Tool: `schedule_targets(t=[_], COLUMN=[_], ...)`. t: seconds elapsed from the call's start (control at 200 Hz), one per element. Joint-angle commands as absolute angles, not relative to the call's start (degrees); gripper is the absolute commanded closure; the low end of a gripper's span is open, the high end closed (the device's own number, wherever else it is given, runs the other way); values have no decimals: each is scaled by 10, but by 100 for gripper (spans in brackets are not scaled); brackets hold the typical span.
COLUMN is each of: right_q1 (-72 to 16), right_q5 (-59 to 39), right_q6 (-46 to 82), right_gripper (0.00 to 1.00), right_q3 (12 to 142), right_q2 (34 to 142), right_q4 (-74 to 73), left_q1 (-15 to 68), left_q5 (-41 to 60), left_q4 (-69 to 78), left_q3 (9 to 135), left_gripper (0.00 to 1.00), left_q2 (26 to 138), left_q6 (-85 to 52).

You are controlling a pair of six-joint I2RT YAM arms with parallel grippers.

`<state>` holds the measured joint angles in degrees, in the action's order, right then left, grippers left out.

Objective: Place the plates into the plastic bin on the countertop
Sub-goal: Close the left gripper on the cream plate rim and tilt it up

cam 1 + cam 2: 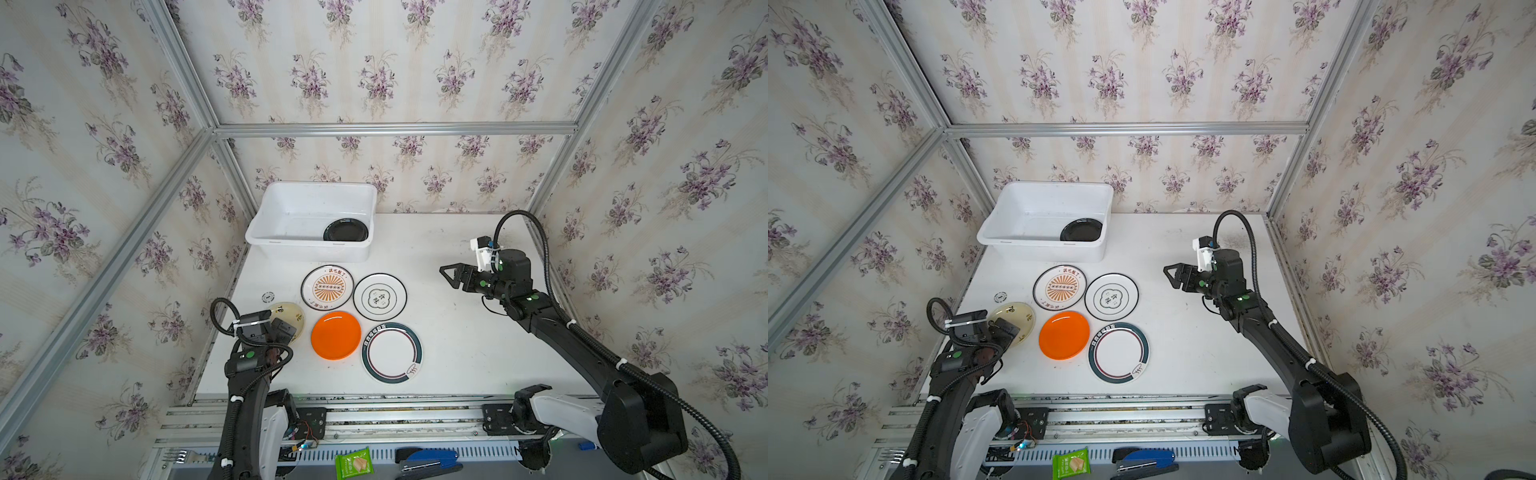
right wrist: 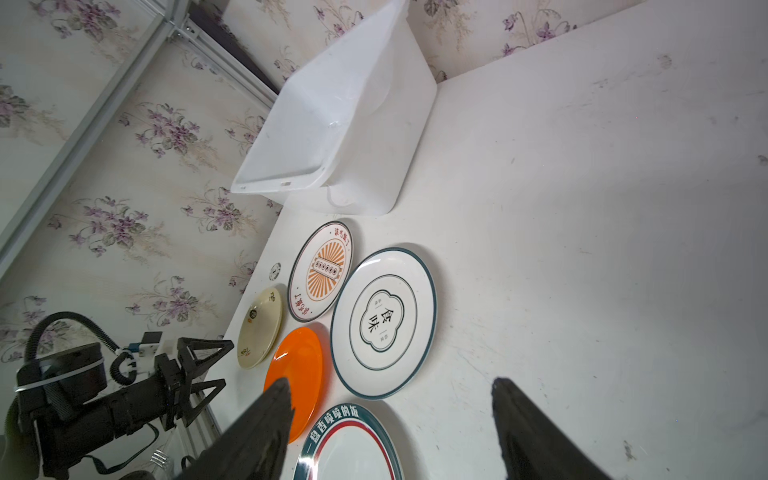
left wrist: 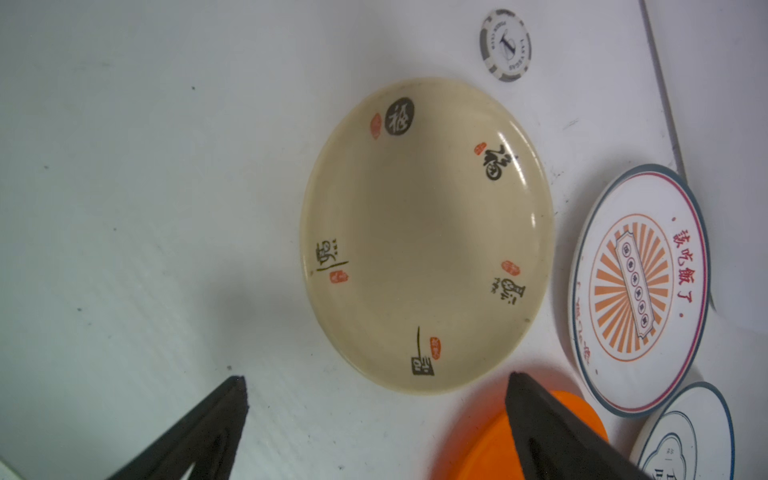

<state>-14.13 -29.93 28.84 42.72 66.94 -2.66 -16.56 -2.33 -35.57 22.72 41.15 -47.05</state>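
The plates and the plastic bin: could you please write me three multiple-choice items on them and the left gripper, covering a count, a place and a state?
1. How many plates lie on the countertop, outside the plastic bin?
A) three
B) five
C) seven

2. Where is the black plate?
A) on the countertop
B) inside the plastic bin
C) propped against the wall

3. How does the left gripper stand?
A) fingers apart, holding nothing
B) shut on a plate
C) shut, holding nothing

Key:
1 B: the sunburst plate, emblem plate, cream plate, orange plate and teal-banded plate lie there in both top views.
2 B: both top views show it in the bin's near right corner.
3 A: the left wrist view shows both fingers wide apart, gripping nothing.
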Motion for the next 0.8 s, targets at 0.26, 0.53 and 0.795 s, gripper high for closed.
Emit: schedule_targets(t=[0.26, 0.53, 0.795], right_q1=[-142, -142, -142], right_q5=[-317, -309, -290], right_q6=[278, 277, 278], right_gripper=[22, 22, 22], right_q3=[411, 410, 411], right_q2=[649, 653, 657], right_q4=[-69, -61, -52], left_q1=[-209, -224, -238], left_q5=[53, 57, 38], left_q4=[-278, -238, -215], left_q3=[207, 193, 187], left_gripper=[11, 27, 49], left_q2=[496, 516, 519], left_q6=[-469, -482, -501])
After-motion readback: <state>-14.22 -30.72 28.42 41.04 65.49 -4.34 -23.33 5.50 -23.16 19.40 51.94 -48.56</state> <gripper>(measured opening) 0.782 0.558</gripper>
